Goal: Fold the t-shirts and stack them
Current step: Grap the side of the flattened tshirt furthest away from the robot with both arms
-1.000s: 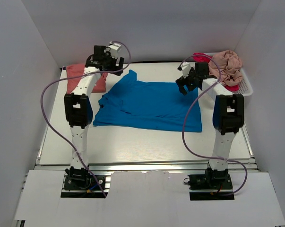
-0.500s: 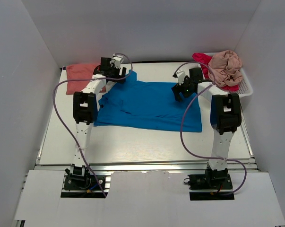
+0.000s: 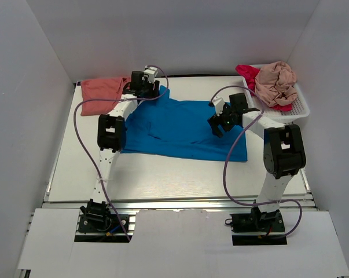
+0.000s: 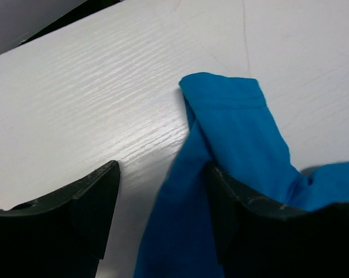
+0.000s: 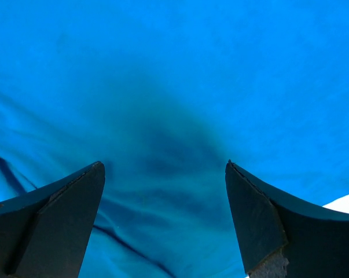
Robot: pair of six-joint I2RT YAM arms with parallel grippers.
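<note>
The blue shirt [image 3: 180,130] lay spread on the white bench [image 3: 162,174], its far-left sleeve lying between the parted fingers of the left hand [image 4: 162,174], while the right hand [image 5: 162,168] hung wide open just above its right side.

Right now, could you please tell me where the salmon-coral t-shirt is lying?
In the top view, the salmon-coral t-shirt lies at the far left corner of the table, just left of the left gripper and the bright blue t-shirt.
</note>
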